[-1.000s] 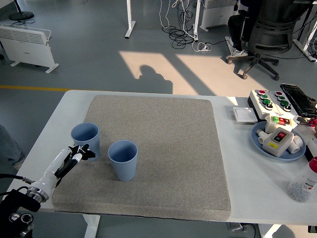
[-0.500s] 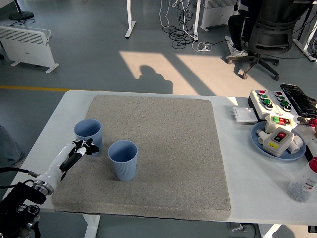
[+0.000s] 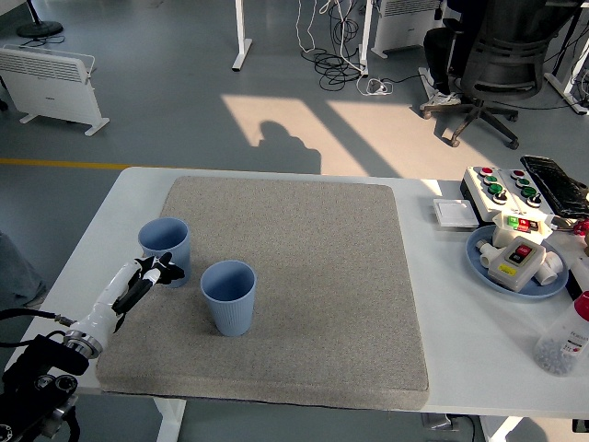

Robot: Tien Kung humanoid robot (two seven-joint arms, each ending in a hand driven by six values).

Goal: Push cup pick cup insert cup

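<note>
Left arm enters from lower left corner, reaching over grey mat [image 3: 304, 276] on white table [image 3: 479, 341]. Left hand [image 3: 152, 274] at mat's left side, fingertips against near side of far blue cup [image 3: 165, 250]; fingers loosely extended, holding nothing. Near blue cup [image 3: 228, 296] upright just right of hand, apart from far cup. Further right, off mat: blue plate [image 3: 479, 262] with white parts, button box [image 3: 502, 189]. Beyond table: grey floor, office chair [image 3: 492, 64].
</note>
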